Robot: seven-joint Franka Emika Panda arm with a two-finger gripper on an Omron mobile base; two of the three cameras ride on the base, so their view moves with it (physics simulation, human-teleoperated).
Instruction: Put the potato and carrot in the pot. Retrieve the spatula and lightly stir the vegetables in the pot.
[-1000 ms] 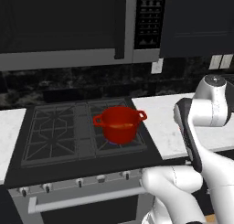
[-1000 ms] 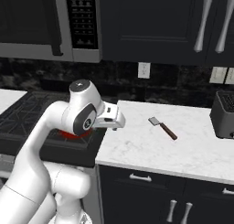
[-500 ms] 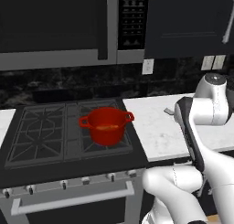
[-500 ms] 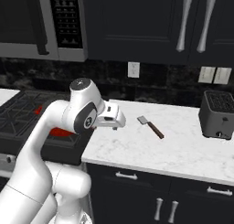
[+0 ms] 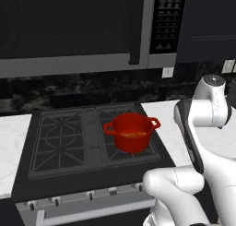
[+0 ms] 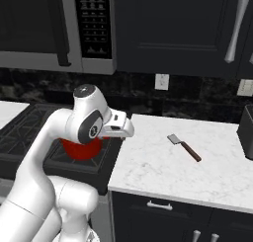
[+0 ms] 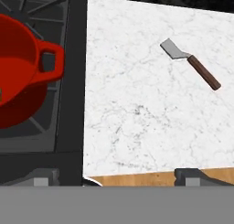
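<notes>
1. The spatula (image 6: 184, 147) lies flat on the white marble table (image 6: 197, 172), its grey blade toward the back wall and its dark handle pointing toward the front edge — well off to the right of the jaws, with bare marble between.
2. The red pot (image 5: 132, 132) sits on a right-hand burner of the black stove (image 5: 64, 146), to the left of the jaws; something orange-yellow shows inside it in the left base view, too small to tell carrot from potato.
3. In the hand view one loop handle of the pot points toward the table, and the pot stands apart from the stove's edge.
4. The gripper (image 6: 123, 129) hangs above the seam where the stove meets the table, jaws spread wide with nothing between them.
5. A dark toaster (image 6: 245, 132) stands at the far right of the table — beyond the spatula.
</notes>
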